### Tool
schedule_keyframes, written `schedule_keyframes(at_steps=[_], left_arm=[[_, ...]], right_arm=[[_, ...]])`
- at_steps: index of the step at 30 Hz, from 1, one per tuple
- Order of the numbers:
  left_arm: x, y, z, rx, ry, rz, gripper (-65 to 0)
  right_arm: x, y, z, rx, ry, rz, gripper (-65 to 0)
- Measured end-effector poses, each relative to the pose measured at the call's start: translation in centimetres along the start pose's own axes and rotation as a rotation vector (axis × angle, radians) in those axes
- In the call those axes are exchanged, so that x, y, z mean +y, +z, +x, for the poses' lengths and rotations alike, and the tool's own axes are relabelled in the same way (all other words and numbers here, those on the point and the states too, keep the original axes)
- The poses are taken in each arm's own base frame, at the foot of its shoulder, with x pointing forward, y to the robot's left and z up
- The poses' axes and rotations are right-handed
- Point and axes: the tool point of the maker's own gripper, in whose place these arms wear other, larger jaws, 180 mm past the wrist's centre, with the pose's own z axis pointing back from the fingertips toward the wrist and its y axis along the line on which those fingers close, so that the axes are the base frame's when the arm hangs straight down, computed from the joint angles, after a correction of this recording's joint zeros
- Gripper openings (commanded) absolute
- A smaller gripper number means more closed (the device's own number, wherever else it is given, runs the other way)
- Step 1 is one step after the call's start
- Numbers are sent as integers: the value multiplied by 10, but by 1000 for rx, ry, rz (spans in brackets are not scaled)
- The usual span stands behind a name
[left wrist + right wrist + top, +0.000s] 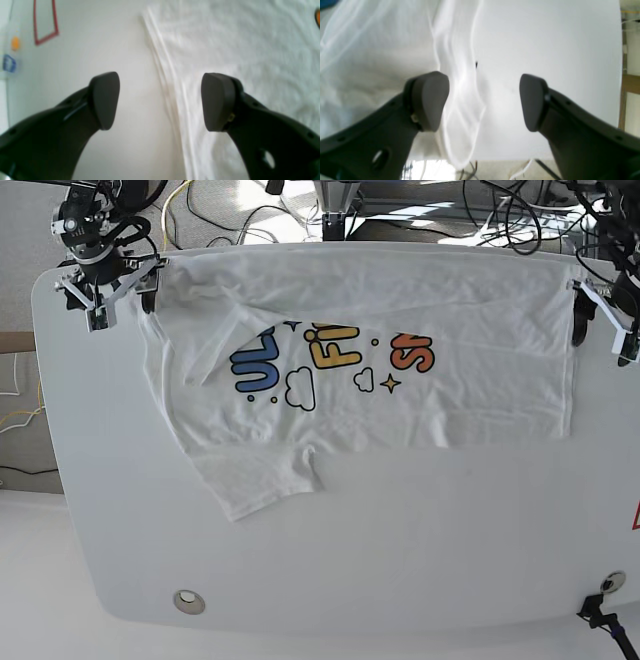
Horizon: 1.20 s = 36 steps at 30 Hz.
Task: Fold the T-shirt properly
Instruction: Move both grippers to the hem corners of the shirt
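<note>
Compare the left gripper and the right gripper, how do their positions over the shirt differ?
The left gripper straddles a straight, flat edge of the T-shirt. The right gripper straddles a rumpled, wavy edge near the table edge. Both are open and hold nothing.

Robot lab: white table (330,550), cable tangle (240,210) behind, arms mounted.

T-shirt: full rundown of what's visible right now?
The T-shirt is white, cotton-looking and wrinkled, lying flat on the white table. Its far edge is folded over the print, leaving blue, yellow and orange letter bottoms, clouds and stars. One sleeve juts toward the camera. Both open claws, left and right, straddle its edges.
</note>
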Motion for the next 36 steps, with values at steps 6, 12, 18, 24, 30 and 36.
schedule_keyframes(at_steps=[6, 12, 18, 24, 30, 36], left_arm=[[-11, -42, 39, -99, 27, -60, -165], [6, -88, 61, -109, 51, -24, -165], [26, -117, 61, -86, 153, -15, -165], [28, -145, 56, -64, 272, -51, -165], [28, -170, 51, -46, 377, -92, -165], [-10, -200, 35, -11, 437, -191, -165]], right_arm=[[6, -26, 65, -73, 11, 14, -190], [23, -54, 129, -160, 83, 38, -192], [33, -96, 157, -146, 46, 81, -192], [43, -140, 179, -153, 16, 139, -192], [45, -182, 210, -159, -78, 192, -192], [50, -212, 223, -159, -182, 237, -192]])
